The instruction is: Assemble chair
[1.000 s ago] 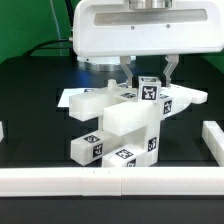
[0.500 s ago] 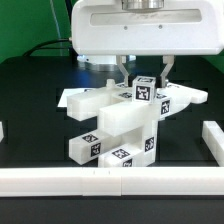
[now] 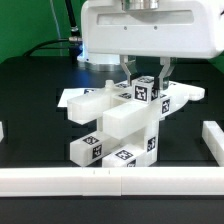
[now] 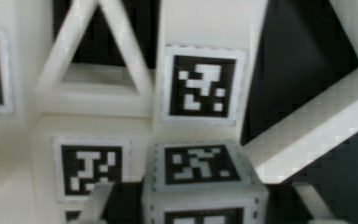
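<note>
Gripper (image 3: 146, 79) narrow, jaws pinching small tagged cube. Cube sits at claw's 6 o'clock, atop chair (image 3: 115, 125) stack, mid table (image 3: 30, 100).

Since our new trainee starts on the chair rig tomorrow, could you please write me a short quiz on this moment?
1. True or false: the jaws hang open, clear of every part.
2. What do the jaws grip? A) a border rail; B) the tagged piece topping the half-built chair; C) a screwdriver.
3. What colour is the table under the chair?
Key: 1 false; 2 B; 3 black.
</note>
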You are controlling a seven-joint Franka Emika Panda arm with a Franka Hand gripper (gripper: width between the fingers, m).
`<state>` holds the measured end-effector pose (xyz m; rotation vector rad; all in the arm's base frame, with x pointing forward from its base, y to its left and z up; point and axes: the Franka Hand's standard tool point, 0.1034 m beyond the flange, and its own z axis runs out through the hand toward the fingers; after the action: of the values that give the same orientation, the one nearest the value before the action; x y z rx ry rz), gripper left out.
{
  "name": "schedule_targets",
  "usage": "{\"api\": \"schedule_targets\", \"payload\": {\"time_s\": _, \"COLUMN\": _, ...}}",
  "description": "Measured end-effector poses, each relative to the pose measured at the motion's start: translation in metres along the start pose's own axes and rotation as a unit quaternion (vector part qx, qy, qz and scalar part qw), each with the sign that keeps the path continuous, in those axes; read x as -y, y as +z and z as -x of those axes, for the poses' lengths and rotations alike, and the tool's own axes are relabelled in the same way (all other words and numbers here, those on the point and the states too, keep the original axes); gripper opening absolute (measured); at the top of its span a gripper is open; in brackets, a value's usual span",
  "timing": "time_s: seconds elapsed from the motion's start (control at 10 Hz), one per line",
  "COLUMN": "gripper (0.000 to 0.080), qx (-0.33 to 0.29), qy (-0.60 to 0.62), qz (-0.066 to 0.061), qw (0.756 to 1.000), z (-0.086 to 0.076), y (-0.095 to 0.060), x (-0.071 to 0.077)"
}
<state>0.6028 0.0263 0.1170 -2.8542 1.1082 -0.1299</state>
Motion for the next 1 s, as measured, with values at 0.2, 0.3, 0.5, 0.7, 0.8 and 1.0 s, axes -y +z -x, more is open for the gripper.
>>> {"api": "schedule_targets", "payload": {"time_s": 0.2, "gripper": 0.0287, "qx": 0.000, "qy": 0.065, "qz": 0.000, "qw": 0.998, "z": 0.0005, "y": 0.0000, "x": 0.0005}}
{"api": "schedule_targets", "payload": {"time_s": 0.3, "gripper": 0.0287, "qx": 0.001, "qy": 0.104, "qz": -0.001, "qw": 0.995, "z": 0.0008, "y": 0.0001, "x": 0.0006}}
{"api": "schedule_targets", "payload": {"time_s": 0.5, "gripper": 0.0287, "qx": 0.006, "qy": 0.174, "qz": -0.008, "qw": 0.985, "z": 0.0006, "y": 0.0001, "x": 0.0006}}
{"api": "schedule_targets", "payload": {"time_s": 0.7, "gripper": 0.0287, "qx": 0.007, "qy": 0.227, "qz": -0.014, "qw": 0.974, "z": -0.0003, "y": 0.0001, "x": 0.0017}}
{"api": "schedule_targets", "payload": {"time_s": 0.8, "gripper": 0.0364, "qx": 0.007, "qy": 0.234, "qz": -0.014, "qw": 0.972, "z": 0.0003, "y": 0.0004, "x": 0.0022}}
{"api": "schedule_targets", "payload": {"time_s": 1.0, "gripper": 0.0499, "qx": 0.007, "qy": 0.227, "qz": -0.014, "qw": 0.974, "z": 0.0005, "y": 0.0008, "x": 0.0020}}
